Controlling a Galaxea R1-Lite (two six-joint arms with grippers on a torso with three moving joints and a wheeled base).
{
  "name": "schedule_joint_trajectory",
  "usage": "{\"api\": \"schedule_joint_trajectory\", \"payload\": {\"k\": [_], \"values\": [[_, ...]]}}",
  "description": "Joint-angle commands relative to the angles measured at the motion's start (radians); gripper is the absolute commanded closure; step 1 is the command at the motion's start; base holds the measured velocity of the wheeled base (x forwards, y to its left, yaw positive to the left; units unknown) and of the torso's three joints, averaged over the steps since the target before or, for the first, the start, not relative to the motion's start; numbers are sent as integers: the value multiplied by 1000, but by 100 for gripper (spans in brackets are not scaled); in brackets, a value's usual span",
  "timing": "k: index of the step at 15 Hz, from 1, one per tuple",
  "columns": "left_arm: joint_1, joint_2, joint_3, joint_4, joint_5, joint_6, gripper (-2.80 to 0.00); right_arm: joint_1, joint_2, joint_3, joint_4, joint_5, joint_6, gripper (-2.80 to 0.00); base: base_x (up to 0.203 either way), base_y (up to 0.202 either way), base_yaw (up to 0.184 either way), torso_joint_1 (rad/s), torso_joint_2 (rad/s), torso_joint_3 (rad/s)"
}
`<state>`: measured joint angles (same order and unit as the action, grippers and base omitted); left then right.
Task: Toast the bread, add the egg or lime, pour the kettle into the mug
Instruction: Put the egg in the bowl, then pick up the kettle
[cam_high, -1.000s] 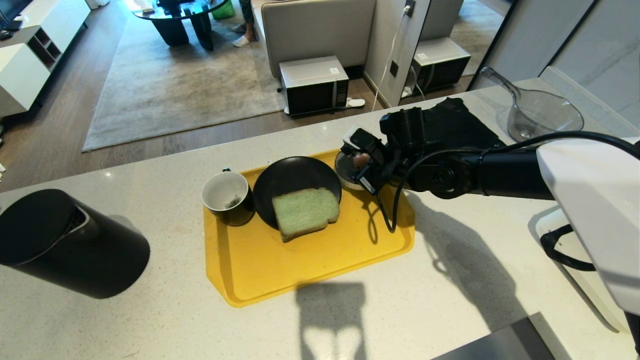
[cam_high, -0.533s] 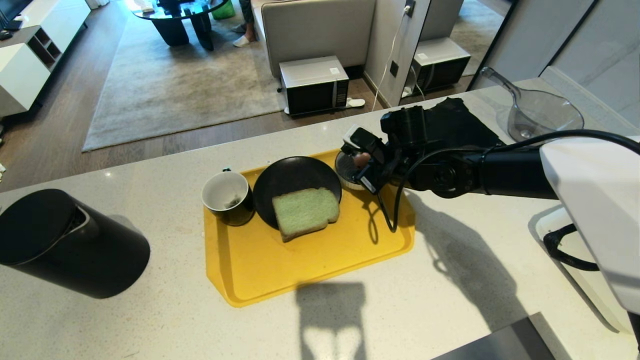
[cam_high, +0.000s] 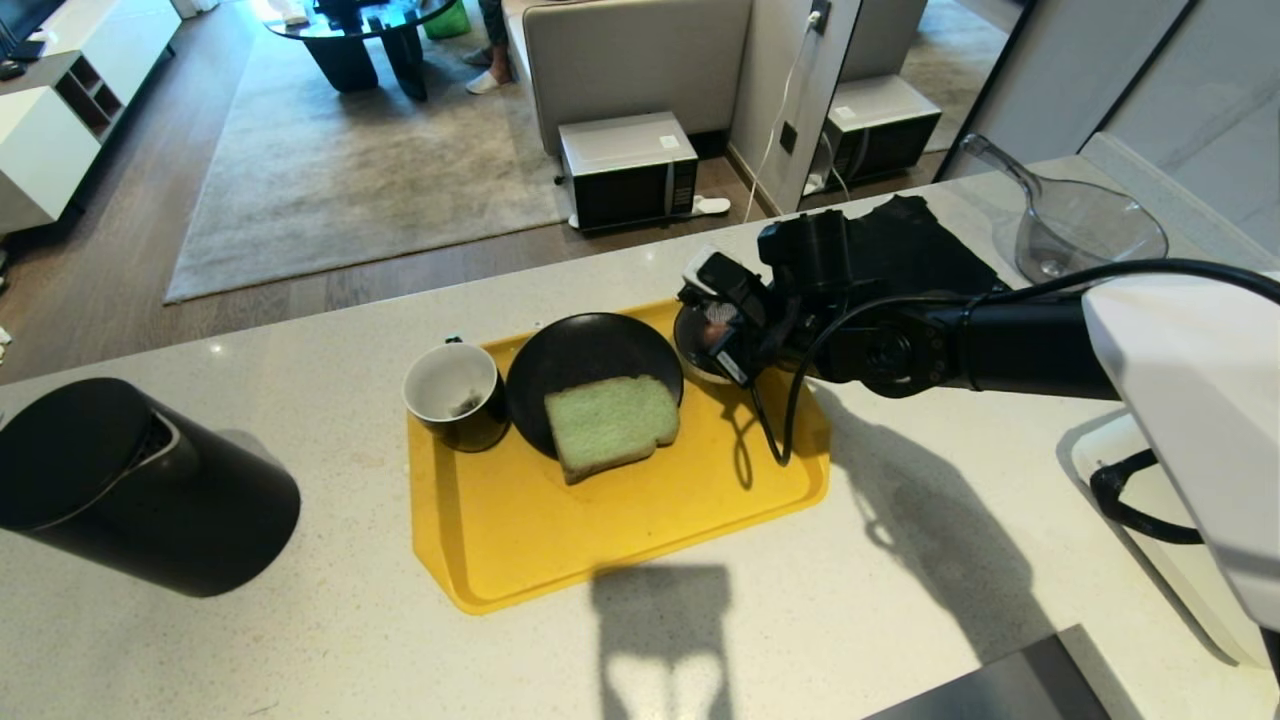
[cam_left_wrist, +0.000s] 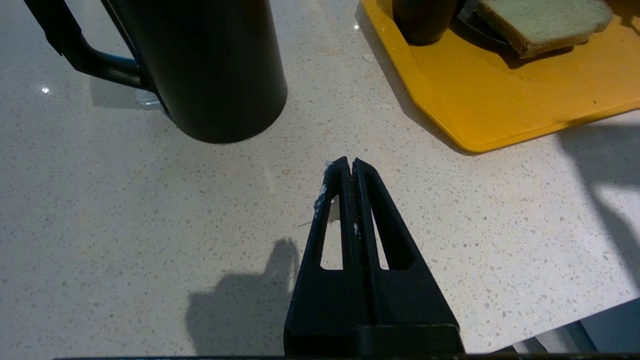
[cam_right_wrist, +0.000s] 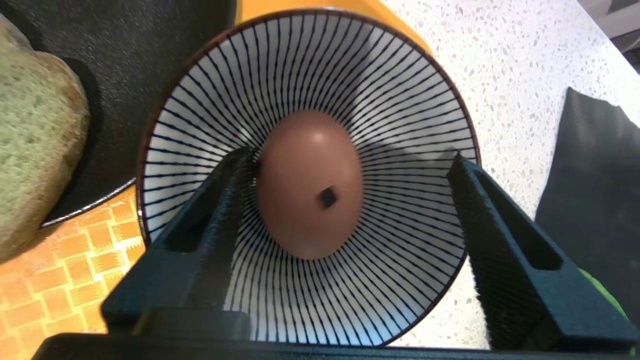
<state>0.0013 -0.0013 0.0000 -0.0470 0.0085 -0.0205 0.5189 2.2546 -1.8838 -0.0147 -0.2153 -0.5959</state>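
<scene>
Fingers (cam_right_wrist: 220, 210) of the right gripper (cam_right_wrist: 350, 165) stand wide apart over the striped bowl (cam_right_wrist: 400, 90), one finger touching the side of the egg (cam_right_wrist: 310, 185), the other well clear of it, so nothing is clamped. Resting in the bottom of that bowl with its small dark spot facing up, the egg looks released rather than held. Beside the bowl sits the black plate (cam_high: 590, 355) carrying the bread (cam_high: 610, 422), beyond the plate stands the mug (cam_high: 455, 392), and all of them share the yellow tray (cam_high: 600, 520); the kettle (cam_high: 130, 485) stands on the counter (cam_high: 900, 600) well apart from the bowl, past the tray's far end. No lime shows in any view. As a judgement, the egg is light, rigid, smooth and rounded, so it would likely roll in the curved bowl and slip under an off-centre pinch, and its shell would crack under a hard squeeze; a light grip across its widest middle looks safest. By contrast the bread looks soft and springy, best taken by its crust edge. Parked low over the counter near the kettle's base, the left gripper (cam_left_wrist: 348, 162) has its fingers pressed together on nothing.
</scene>
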Motion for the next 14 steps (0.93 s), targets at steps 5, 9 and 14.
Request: {"api": "schedule_joint_trajectory", "payload": {"k": [5,9,14], "values": [[0,-2,17,-1,1,1,0,1,-41,-11,3,-1,-4,-280,0,0,0,0,0,0],[0,-2,17,-1,1,1,0,0,-70,-1,2,-1,2,-280,0,0,0,0,0,0],[0,-2,17,-1,1,-3,0,7,-196,67,-8,2,141,-280,0,0,0,0,0,0]]}}
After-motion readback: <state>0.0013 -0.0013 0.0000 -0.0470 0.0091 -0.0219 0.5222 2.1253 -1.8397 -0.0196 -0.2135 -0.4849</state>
